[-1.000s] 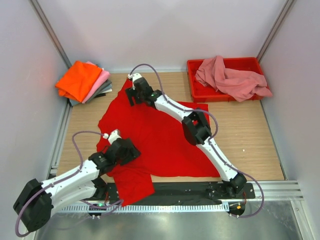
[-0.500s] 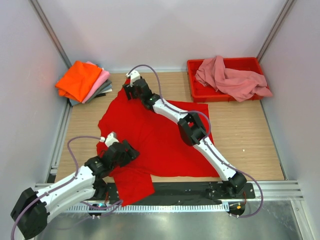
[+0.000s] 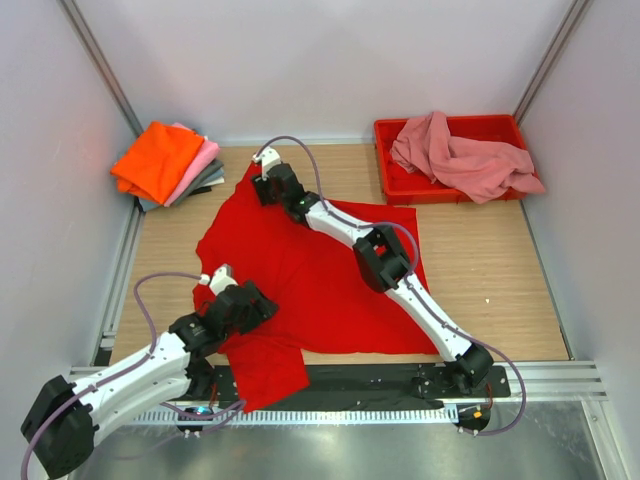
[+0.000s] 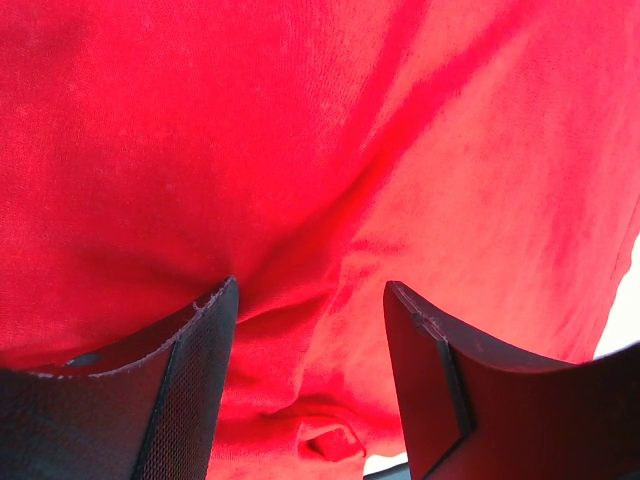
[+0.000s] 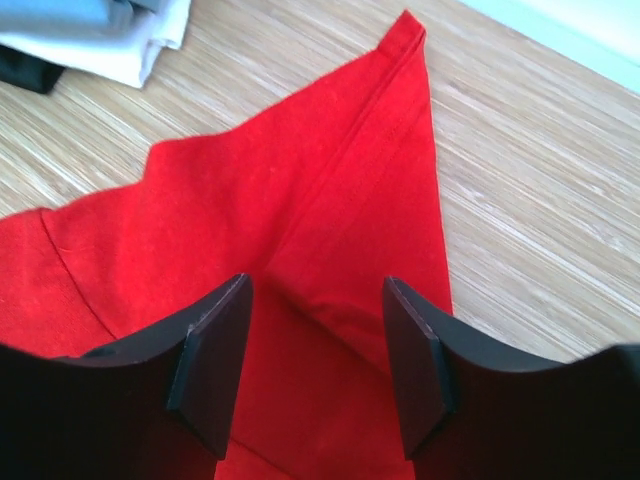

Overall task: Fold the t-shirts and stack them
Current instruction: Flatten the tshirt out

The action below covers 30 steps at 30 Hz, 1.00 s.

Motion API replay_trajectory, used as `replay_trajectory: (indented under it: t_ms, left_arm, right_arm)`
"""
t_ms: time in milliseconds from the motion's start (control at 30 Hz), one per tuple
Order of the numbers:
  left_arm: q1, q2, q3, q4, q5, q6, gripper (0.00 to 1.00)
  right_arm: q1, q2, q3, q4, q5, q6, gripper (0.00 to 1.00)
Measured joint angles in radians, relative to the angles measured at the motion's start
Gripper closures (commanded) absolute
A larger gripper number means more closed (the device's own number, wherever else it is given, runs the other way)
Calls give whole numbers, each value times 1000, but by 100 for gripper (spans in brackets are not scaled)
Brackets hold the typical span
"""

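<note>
red t-shirt (image 3: 300, 280) on wood-grain table (image 3: 480, 270), white walls (image 3: 330, 70)

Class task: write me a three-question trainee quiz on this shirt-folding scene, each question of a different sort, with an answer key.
1. True or false: the dusty pink cloth t-shirt is neatly folded.
2. Which colour tops the folded stack of t-shirts at the far left? A grey; B orange; C light pink.
3. Which gripper reaches the far corner of the spread bright red cloth t-shirt?
Key: 1 false, it lies crumpled in the rigid red plastic tray; 2 B; 3 the right gripper, open.
</note>
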Motion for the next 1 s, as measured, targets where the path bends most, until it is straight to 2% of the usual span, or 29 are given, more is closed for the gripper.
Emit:
replay_trajectory:
  t_ms: [100,233,533,633,767,833,1000]
  left_arm:
    - [-1,0,0,0,-3,-2,38]
    - [-2,0,0,0,-5,-3,38]
    - [-5,0,0,0,-7,-4,38]
    - [-6,1,0,-1,-10,-6,39]
    - [-6,4,0,0,-11,-6,39]
    - [-6,7,2,0,-12,-6,39]
    - [-6,17,6,0,-15,-6,40]
  right_arm:
    - [-1,3,19,-50,-2,4,48]
    - [-7,4,38,-105,-2,12,48]
    - [-29,26,91,-167,-20,33,59]
    - [-34,31,103,-172,-35,33,69]
    - [-42,32,107,-172,-56,36,92]
    - [-48,32,107,-171,-66,41,98]
    - [-55,31,87,-140,-110,44,99]
